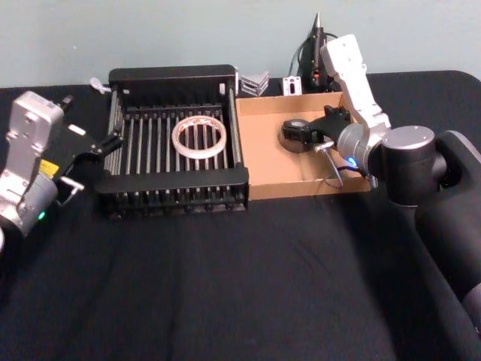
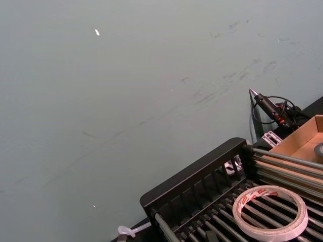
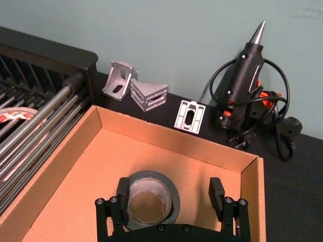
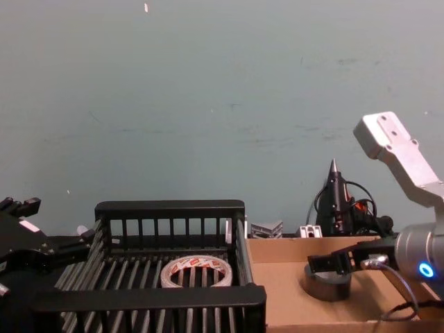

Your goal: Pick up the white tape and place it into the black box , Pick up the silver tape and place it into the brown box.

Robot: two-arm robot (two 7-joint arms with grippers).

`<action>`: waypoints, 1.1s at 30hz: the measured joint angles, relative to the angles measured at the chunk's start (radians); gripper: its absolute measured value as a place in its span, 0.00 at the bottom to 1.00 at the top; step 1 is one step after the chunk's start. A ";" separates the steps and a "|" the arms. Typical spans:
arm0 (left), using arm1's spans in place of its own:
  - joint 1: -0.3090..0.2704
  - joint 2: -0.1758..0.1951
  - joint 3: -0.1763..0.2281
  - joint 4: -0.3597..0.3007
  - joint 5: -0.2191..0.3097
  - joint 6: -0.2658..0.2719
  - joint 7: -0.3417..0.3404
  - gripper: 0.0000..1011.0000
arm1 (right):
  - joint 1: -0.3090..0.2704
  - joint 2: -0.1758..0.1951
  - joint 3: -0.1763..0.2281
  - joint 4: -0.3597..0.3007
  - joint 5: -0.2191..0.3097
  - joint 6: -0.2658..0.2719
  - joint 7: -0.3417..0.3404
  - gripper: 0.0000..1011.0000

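I had the right gripper [image 3: 172,199] down inside the brown box [image 1: 263,150], its fingers spread apart on either side of the silver tape [image 3: 149,197]. The roll lay flat on the cardboard floor near the box's middle, and in my right wrist view one finger stood just beside it while the other was clear of it, so the gripper was open and not clamping the roll. From the chest view the gripper [image 4: 334,264] sat right over the grey roll [image 4: 326,284].

The white tape [image 1: 199,137] lay flat on the slatted bottom of the black box [image 1: 174,181], right of centre; my left wrist view showed its red print on the inner core [image 2: 270,212].

My left gripper [image 1: 101,144] hung just outside the black box's left wall, and its fingers looked parted and held nothing.

Behind the boxes, on the black surface [image 1: 225,286], I could see a glue gun [image 3: 246,70] with its cable and some small metal brackets [image 3: 135,89].
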 joint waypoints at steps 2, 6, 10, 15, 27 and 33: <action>0.000 0.000 0.000 0.000 0.000 0.000 0.000 0.99 | -0.004 0.000 0.004 -0.006 0.000 -0.004 0.003 0.99; 0.000 0.000 0.000 0.000 0.000 0.000 0.000 0.99 | -0.018 -0.001 0.017 -0.039 -0.005 -0.017 0.007 0.99; 0.000 0.000 0.000 0.000 0.000 0.000 0.000 0.99 | -0.051 0.004 0.035 -0.110 -0.010 -0.040 0.012 0.99; 0.000 0.000 0.000 0.000 0.000 0.000 0.000 0.99 | -0.109 0.022 0.056 -0.213 -0.011 -0.097 0.026 0.99; 0.000 0.000 0.000 0.000 0.000 0.000 0.000 0.99 | -0.321 0.106 0.099 -0.418 0.007 -0.340 0.077 0.99; 0.000 0.000 0.000 0.000 0.000 0.000 0.000 0.99 | -0.405 0.138 0.115 -0.463 0.024 -0.404 0.093 0.99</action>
